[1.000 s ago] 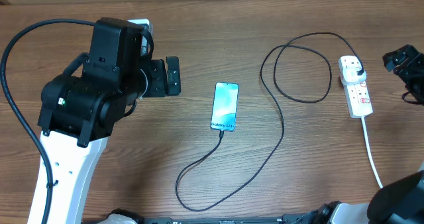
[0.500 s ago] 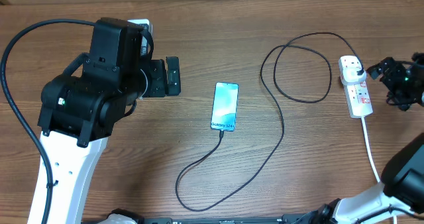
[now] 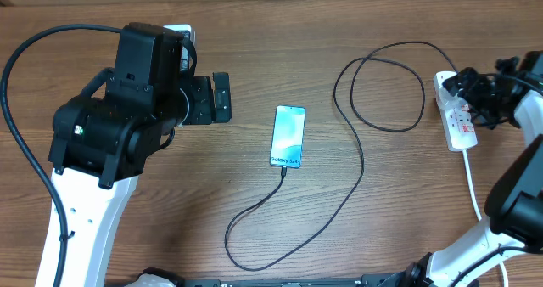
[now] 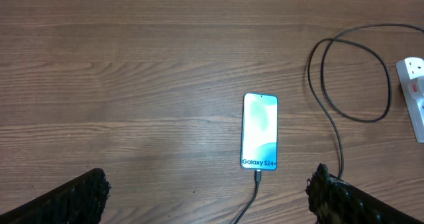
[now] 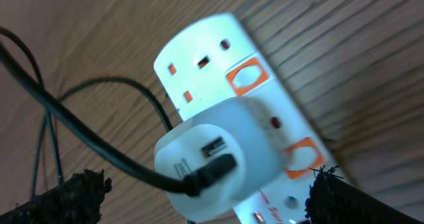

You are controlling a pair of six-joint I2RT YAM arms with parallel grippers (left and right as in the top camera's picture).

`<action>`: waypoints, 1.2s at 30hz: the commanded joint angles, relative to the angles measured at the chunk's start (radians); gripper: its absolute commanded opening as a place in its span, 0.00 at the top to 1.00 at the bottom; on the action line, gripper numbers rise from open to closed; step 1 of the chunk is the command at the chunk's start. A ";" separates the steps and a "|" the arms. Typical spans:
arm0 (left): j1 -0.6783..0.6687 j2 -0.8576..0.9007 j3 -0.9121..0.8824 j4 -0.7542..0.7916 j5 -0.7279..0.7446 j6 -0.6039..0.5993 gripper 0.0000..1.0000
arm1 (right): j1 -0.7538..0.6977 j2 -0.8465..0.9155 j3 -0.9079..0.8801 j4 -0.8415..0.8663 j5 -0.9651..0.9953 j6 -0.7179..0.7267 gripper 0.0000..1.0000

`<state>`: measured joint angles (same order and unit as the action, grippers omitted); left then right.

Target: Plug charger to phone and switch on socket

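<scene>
The phone (image 3: 288,136) lies flat mid-table, its light-blue screen lit; it also shows in the left wrist view (image 4: 260,130). The black charger cable (image 3: 361,164) has its small connector in the phone's near end (image 4: 258,176) and loops back to the white socket strip (image 3: 463,127). My right gripper (image 3: 468,90) is open and hovers over the strip's far end. In the right wrist view the strip (image 5: 205,58) carries a white adapter (image 5: 218,151) with the cable (image 5: 132,162) in it, between the open fingers (image 5: 205,197). My left gripper (image 3: 221,98) is open and empty, left of the phone (image 4: 209,191).
The strip's white cord (image 3: 477,204) runs toward the front right edge. Orange-red switches (image 5: 246,78) sit beside the adapter. The left arm's black body (image 3: 119,117) fills the left side. The cable's slack loops (image 3: 254,236) lie to the right of the phone.
My right gripper has moved left from the table's right edge to over the socket strip's far end. The left arm, phone and cable have not moved.
</scene>
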<state>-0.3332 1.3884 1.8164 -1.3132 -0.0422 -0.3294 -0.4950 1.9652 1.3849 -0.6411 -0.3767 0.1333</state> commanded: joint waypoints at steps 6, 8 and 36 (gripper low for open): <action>0.005 0.005 0.004 0.001 -0.013 0.019 0.00 | 0.024 0.027 -0.005 0.020 0.098 -0.008 0.00; 0.005 0.005 0.004 0.001 -0.013 0.019 0.01 | 0.024 0.029 -0.005 0.024 0.119 -0.008 0.00; 0.005 0.005 0.004 0.001 -0.013 0.019 0.00 | 0.025 0.055 -0.006 0.083 0.005 -0.038 0.00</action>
<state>-0.3332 1.3884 1.8164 -1.3132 -0.0422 -0.3294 -0.4713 2.0136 1.3849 -0.5549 -0.3424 0.1040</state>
